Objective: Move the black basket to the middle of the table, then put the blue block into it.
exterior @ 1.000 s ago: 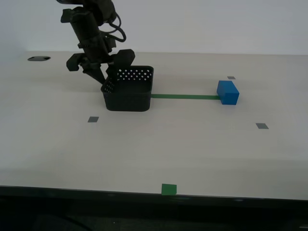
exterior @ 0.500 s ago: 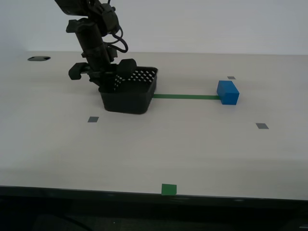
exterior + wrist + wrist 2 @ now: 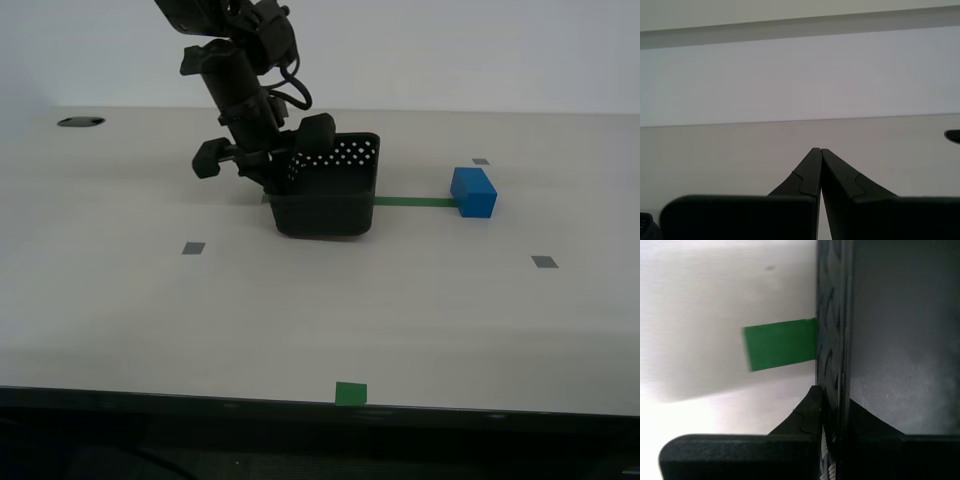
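The black basket (image 3: 330, 205) stands on the table (image 3: 300, 320) over the near end of the green tape strip (image 3: 412, 201). My second gripper (image 3: 283, 175) is shut on the basket's wall on the exterior view's left. In the second wrist view the wall (image 3: 832, 315) runs between the jaws of my second gripper (image 3: 832, 395), with the tape strip's end (image 3: 780, 344) beside it. The blue block (image 3: 473, 192) lies at the strip's other end, to the exterior view's right of the basket and apart from it. My first gripper (image 3: 820, 150) is shut and empty above bare tabletop, out of the exterior view.
Small grey tape squares (image 3: 194, 248) (image 3: 544, 262) (image 3: 481, 161) and a green square (image 3: 351, 393) near the dark front edge lie flat on the table. A dark oval opening (image 3: 80, 122) sits at the far back on the exterior view's left.
My second gripper has slid the basket to the exterior view's right along the green strip, closer to the blue block. The block has not moved.
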